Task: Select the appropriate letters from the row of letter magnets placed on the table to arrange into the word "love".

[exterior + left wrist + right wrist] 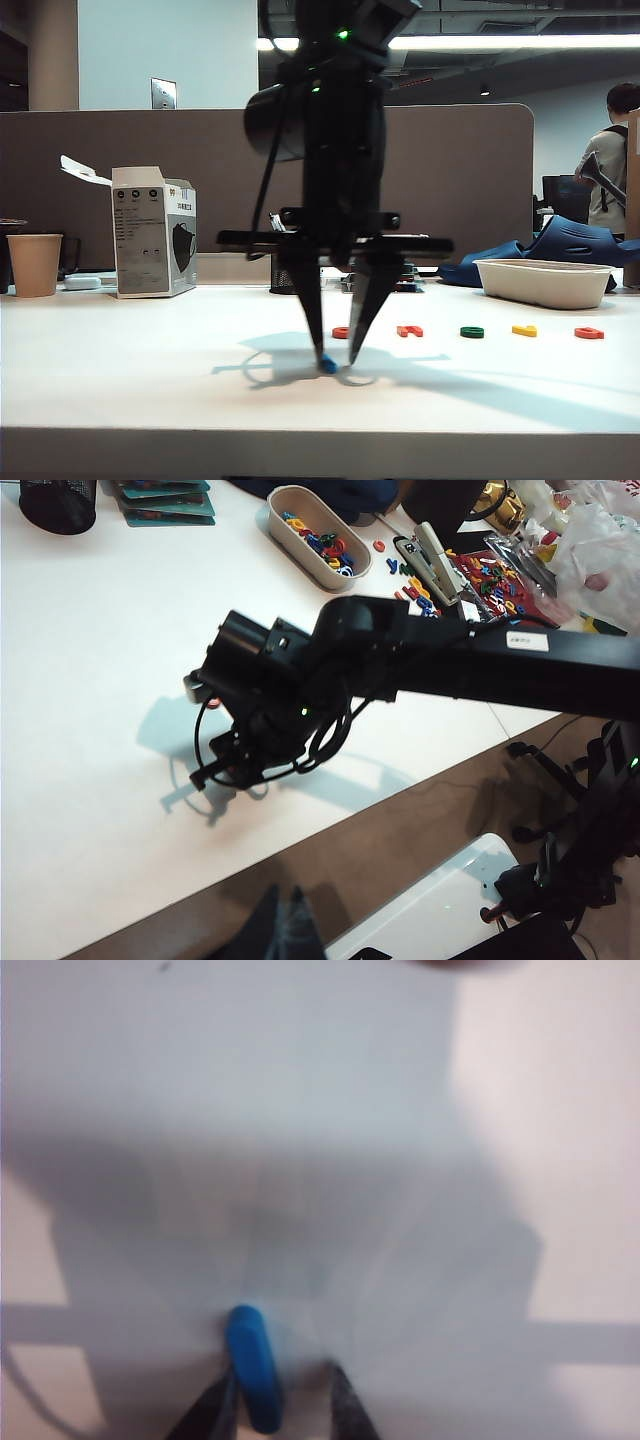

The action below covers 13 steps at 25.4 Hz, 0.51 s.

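White desk (120, 370) stretches under me; my right gripper (337, 362) points down, fingers parted around the blue bar (252, 1365), which leans on one finger, set apart to start "love". My left gripper (283, 920) idles off-table; it is shut and empty.

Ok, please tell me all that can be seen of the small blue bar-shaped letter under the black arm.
The small blue straight plastic bar magnet is glossy with rounded ends. It lies on the white table, in front of the row of other letters, apart from them. The right tool stands around it with its jaws open; one dark fingertip is right beside it, the other apart. In the exterior view only its end shows.
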Each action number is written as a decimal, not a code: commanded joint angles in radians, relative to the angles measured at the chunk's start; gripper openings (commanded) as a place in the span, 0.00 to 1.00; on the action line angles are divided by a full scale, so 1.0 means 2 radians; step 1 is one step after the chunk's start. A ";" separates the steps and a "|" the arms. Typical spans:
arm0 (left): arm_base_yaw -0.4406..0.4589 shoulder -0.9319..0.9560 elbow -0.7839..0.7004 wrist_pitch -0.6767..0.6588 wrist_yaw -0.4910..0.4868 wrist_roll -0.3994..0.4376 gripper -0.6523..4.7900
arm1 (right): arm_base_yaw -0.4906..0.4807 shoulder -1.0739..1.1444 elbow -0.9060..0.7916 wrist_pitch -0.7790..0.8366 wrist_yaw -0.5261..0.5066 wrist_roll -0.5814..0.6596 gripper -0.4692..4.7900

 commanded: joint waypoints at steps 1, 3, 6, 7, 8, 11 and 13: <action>0.000 -0.002 0.002 0.001 0.002 0.001 0.11 | -0.004 -0.020 0.000 0.016 0.001 -0.012 0.31; 0.000 -0.001 0.002 -0.002 0.002 0.001 0.11 | -0.008 -0.031 0.000 0.030 0.000 -0.013 0.31; 0.000 -0.001 0.002 -0.003 0.002 0.001 0.11 | -0.021 -0.050 0.000 0.065 -0.018 -0.032 0.31; 0.000 -0.001 0.002 -0.002 0.002 0.001 0.11 | -0.025 -0.050 0.000 0.076 -0.015 -0.045 0.29; 0.000 -0.001 0.002 -0.003 0.002 0.001 0.11 | -0.035 -0.050 0.000 0.094 -0.012 -0.058 0.17; 0.000 -0.001 0.002 -0.003 0.002 0.001 0.11 | -0.056 -0.046 0.000 0.137 -0.008 -0.079 0.07; 0.000 -0.001 0.002 -0.003 0.002 0.001 0.11 | -0.067 -0.043 0.000 0.154 -0.009 -0.082 0.07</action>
